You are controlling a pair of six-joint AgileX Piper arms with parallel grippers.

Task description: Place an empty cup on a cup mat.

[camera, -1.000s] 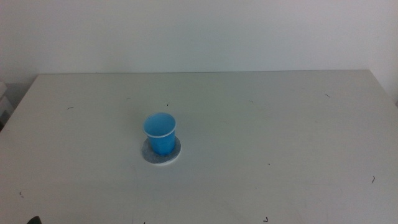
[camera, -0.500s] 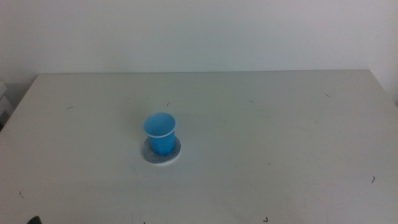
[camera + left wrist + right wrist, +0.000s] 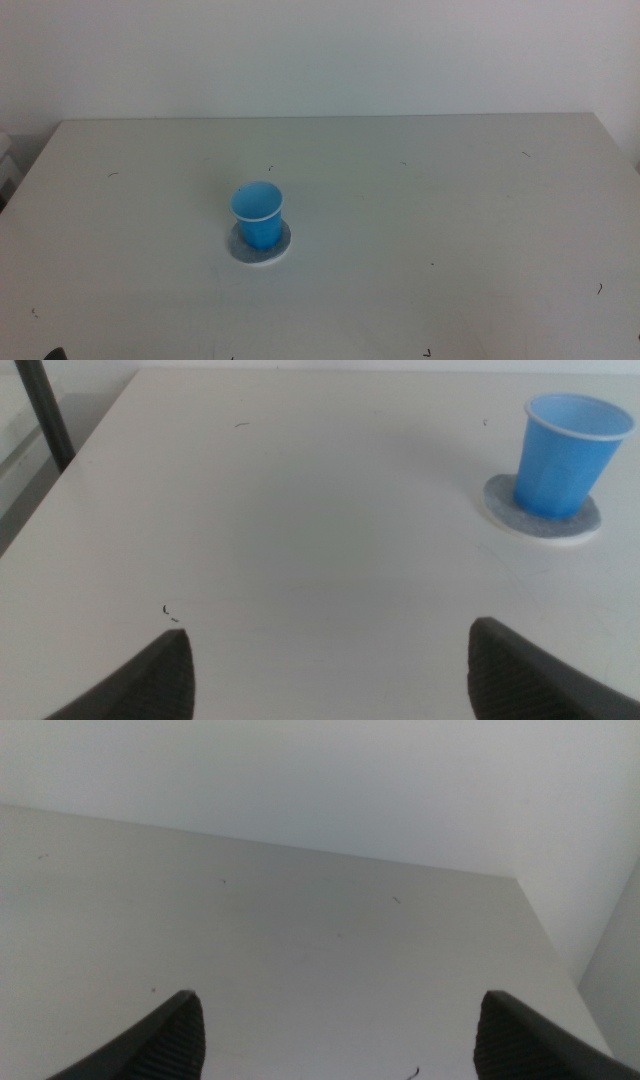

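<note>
The bright blue cup (image 3: 259, 214) stands upright on the round grey cup mat (image 3: 281, 249), left of the table's middle. The cup looks empty. The left wrist view shows the same cup (image 3: 563, 456) on the cup mat (image 3: 507, 508), well ahead of my left gripper (image 3: 330, 665), whose jaws stand wide apart and hold nothing. My right gripper (image 3: 335, 1035) is also open and empty, over bare table with no task object in its view. Only a dark sliver of the left gripper (image 3: 53, 353) shows at the middle view's bottom edge.
The white table (image 3: 450, 200) carries small dark specks. A wall rises behind its far edge. A dark pole (image 3: 45, 415) stands beyond the table's edge in the left wrist view.
</note>
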